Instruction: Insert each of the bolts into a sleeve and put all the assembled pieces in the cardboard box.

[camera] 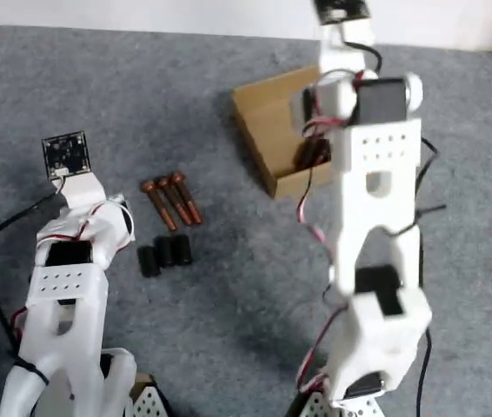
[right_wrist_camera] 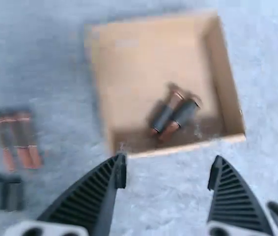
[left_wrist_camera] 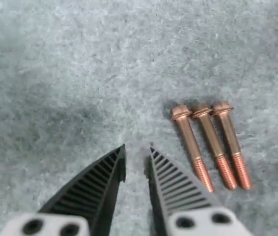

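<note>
Left of centre on the grey desk (camera: 229,330): three copper bolts (camera: 170,200), laid side by side in a tight row, heads pointing away from the arm bases, threaded ends toward them.

Just beside the bolts, on the side nearer the arms: three black sleeves (camera: 165,254), also in a close row, apart from the bolts.

Farther back and to the right of the bolts: cardboard box (camera: 259,122), open-topped, partly covered by the right arm in the high view.

Inside the box, near one wall: two assembled pieces (right_wrist_camera: 174,117), each a bolt within a black sleeve, lying side by side at a slant and touching.

Left claw (left_wrist_camera: 135,152): fingers parted by a narrow gap only, gripping nothing, held above bare desk beside the bolts and clear of them.

Right claw (right_wrist_camera: 168,167): fingers partly open, empty, poised above the desk just outside the box's near wall, with box and contents ahead of it.
</note>
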